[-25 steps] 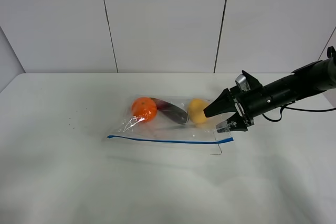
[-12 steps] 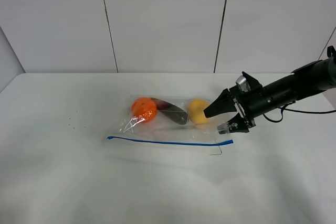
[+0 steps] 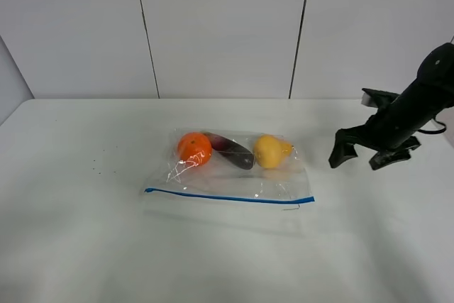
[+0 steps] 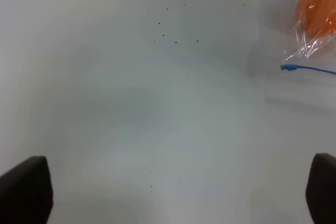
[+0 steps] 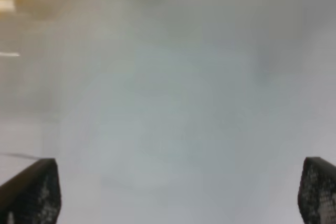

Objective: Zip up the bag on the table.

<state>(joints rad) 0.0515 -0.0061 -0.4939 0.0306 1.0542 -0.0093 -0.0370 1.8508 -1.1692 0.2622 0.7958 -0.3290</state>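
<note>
Clear bag (image 3: 230, 169), blue zipper strip (image 3: 228, 196), white worktop (image 3: 106, 246)
Through the plastic we see an orange fruit (image 3: 194, 148), a dark purple one (image 3: 233, 151) and a yellow one (image 3: 270, 151); tiny dark specks (image 4: 170, 30) dot the worktop, and the gripper (image 3: 367, 154) is black.

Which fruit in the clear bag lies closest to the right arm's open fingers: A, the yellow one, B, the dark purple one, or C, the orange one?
A: in the high view the yellow fruit sits at the end of the bag nearest the right gripper, whose fingers are open and clear of the bag.
</note>
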